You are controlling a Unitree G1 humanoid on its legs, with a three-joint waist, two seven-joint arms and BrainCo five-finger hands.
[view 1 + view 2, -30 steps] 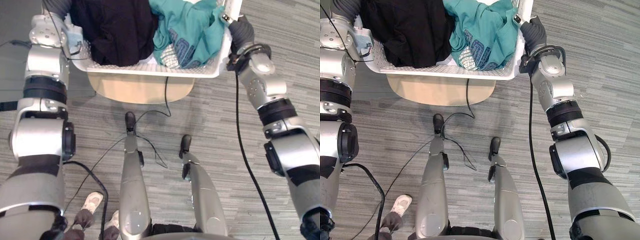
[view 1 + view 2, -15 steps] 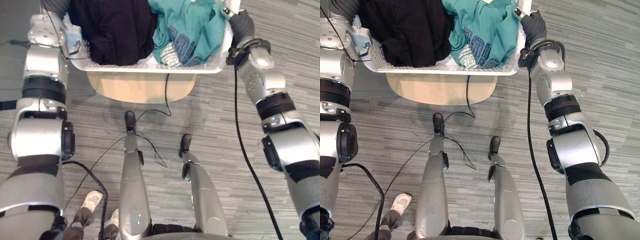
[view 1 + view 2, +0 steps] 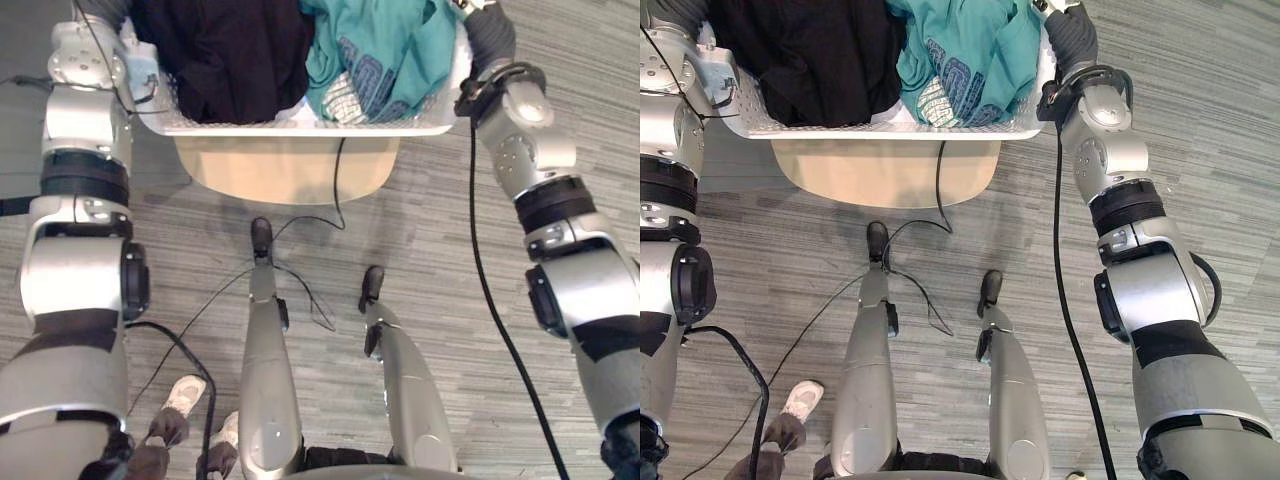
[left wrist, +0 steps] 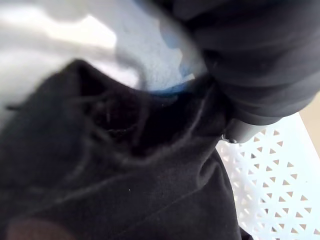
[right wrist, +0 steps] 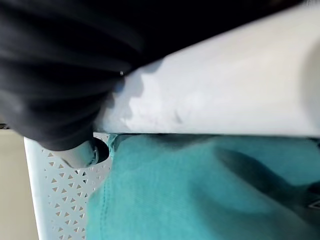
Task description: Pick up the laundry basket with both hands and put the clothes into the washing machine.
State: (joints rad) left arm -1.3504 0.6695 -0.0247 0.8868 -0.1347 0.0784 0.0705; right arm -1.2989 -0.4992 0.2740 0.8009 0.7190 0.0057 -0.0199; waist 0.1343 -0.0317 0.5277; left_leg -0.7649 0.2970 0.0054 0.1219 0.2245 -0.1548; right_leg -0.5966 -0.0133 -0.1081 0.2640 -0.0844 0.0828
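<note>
A white lattice laundry basket (image 3: 300,128) hangs between my two arms, off the pale stool below it. Black clothes (image 3: 235,55) fill its left half and a teal garment (image 3: 375,45) its right half. My left hand (image 4: 260,60) sits at the basket's left end, against the black cloth and the lattice wall (image 4: 270,180). My right hand (image 5: 55,75) is on the right end's white rim (image 5: 215,95), with a finger (image 5: 95,152) tucked under that rim beside the teal cloth. Both hands are closed on the basket's ends.
A pale beige round stool top (image 3: 290,165) stands on the grey striped floor just under the basket. A person's shoes (image 3: 180,400) show at the lower left, behind me.
The basket has moved forward and away from me with both arms, so less of it shows and more of the stool top shows under it.
</note>
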